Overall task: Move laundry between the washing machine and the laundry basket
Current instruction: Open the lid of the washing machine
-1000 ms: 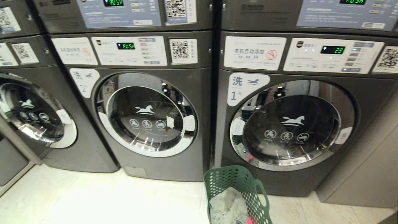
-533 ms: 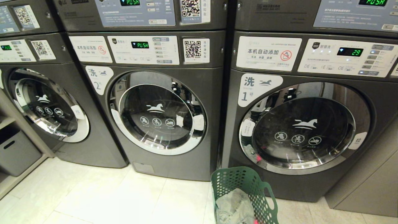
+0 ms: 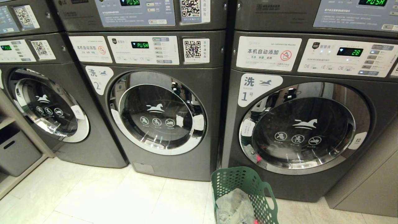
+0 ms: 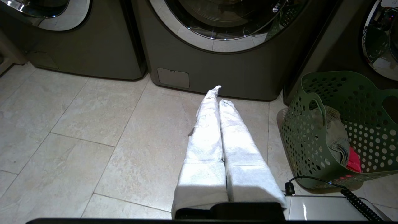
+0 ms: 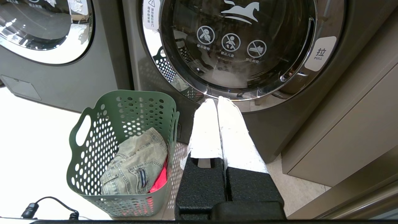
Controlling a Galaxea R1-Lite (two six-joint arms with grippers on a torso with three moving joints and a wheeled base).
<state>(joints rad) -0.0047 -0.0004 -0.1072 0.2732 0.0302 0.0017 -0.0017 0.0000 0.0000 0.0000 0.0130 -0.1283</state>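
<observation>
The washing machine (image 3: pixel 158 112) labelled 2 stands in the middle of the row with its round glass door shut. In the left wrist view its base (image 4: pixel 217 68) is straight ahead. The green laundry basket (image 3: pixel 231 179) sits on the floor to its right, in front of the neighbouring machine. It holds laundry: pale denim (image 5: pixel 133 165) over something red. My left gripper (image 4: pixel 219 93) is shut and empty, low over the tiles, with the basket (image 4: pixel 311 137) on its right. My right gripper (image 5: pixel 216 101) is shut and empty beside the basket (image 5: pixel 93 140). Neither arm shows in the head view.
Machine 1 (image 3: pixel 304 130) on the right is running, its door shut. A third machine (image 3: pixel 46 105) stands at the left, with a grey bin (image 3: pixel 15 152) beside it. A tan cabinet (image 3: pixel 367 186) closes the right side. A coiled black cable (image 4: pixel 357 199) lies near the basket.
The whole head view first shifted, bringing more of the left machine into sight, then held still. Machine 1's display has counted down by one. Basket and grippers have not moved.
</observation>
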